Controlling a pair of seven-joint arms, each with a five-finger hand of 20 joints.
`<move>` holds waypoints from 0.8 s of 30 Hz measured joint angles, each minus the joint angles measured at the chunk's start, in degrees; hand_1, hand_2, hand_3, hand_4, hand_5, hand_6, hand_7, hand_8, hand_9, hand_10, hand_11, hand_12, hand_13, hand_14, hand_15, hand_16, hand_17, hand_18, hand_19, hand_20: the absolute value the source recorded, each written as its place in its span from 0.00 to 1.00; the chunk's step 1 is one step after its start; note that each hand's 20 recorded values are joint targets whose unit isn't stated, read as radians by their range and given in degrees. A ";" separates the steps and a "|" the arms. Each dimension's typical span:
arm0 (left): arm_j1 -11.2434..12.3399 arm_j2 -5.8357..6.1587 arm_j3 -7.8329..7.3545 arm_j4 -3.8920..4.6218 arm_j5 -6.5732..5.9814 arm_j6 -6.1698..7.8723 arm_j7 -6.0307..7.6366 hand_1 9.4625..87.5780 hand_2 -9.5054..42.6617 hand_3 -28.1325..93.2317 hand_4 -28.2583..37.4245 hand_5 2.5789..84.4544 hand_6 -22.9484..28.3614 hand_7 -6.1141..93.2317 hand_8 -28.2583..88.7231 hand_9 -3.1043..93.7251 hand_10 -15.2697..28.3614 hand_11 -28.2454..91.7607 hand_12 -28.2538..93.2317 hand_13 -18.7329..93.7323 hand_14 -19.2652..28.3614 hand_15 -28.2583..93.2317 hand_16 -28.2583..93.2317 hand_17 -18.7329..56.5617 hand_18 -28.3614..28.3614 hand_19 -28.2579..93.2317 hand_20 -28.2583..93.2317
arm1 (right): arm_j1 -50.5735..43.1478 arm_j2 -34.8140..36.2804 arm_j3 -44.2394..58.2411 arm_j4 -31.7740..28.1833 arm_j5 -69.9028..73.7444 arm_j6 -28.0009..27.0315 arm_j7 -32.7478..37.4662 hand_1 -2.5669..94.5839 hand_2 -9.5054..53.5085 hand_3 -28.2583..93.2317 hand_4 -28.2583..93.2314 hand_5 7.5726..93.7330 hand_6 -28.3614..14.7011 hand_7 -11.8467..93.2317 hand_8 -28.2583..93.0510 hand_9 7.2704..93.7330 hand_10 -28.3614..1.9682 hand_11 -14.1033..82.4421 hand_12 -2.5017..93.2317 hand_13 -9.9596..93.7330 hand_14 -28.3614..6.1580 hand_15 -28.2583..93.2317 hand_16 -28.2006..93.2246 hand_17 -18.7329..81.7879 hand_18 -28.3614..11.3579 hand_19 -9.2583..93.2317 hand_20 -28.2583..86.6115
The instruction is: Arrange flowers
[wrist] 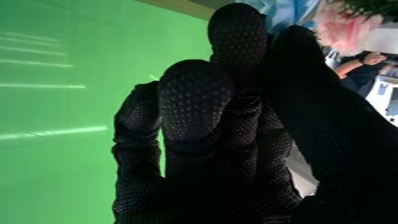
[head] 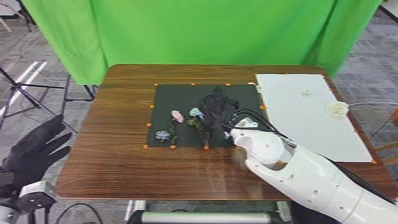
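Pink flower (head: 177, 116), blue flower (head: 196, 113) on dark mat (head: 182, 95), atop counter (head: 151, 175). My right hand (head: 216, 106) just beside the blue; can't tell if it grips. Left hand (head: 31, 150) off counter's left edge, fingers apart.

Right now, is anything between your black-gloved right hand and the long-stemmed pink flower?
Yes, the pale blue flower lies on the dark square mat between my right hand and the pink flower.

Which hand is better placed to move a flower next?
Right, I'd say: the right hand is over the dark mat, close to the light-blue flower, while the left hand is out past the table's left edge.
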 measured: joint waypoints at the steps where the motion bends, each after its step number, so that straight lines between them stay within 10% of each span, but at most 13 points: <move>1: 0.00 0.00 0.00 0.00 0.00 0.00 -0.01 0.19 0.18 0.81 0.02 0.24 0.46 0.24 0.16 0.21 0.56 0.32 0.39 0.28 0.65 0.38 0.29 0.08 0.81 0.52 0.31 | 0.00 0.00 0.05 0.08 -0.20 -0.13 0.03 0.48 0.00 0.92 0.00 0.77 0.79 0.51 0.20 0.96 0.82 0.32 0.46 0.84 0.76 0.76 0.47 0.44 0.26 0.85 0.72; 24: -0.03 0.00 -0.01 0.04 0.00 0.00 -0.23 0.19 0.18 0.81 0.02 0.24 0.46 0.25 0.16 0.21 0.56 0.32 0.39 0.28 0.65 0.38 0.29 0.08 0.81 0.52 0.31 | -1.81 0.10 4.37 -1.07 -0.62 -4.08 -1.52 0.37 0.00 0.90 0.00 0.71 0.77 0.52 0.19 0.85 0.73 0.48 0.31 0.80 0.74 0.79 0.47 0.41 0.23 0.83 0.74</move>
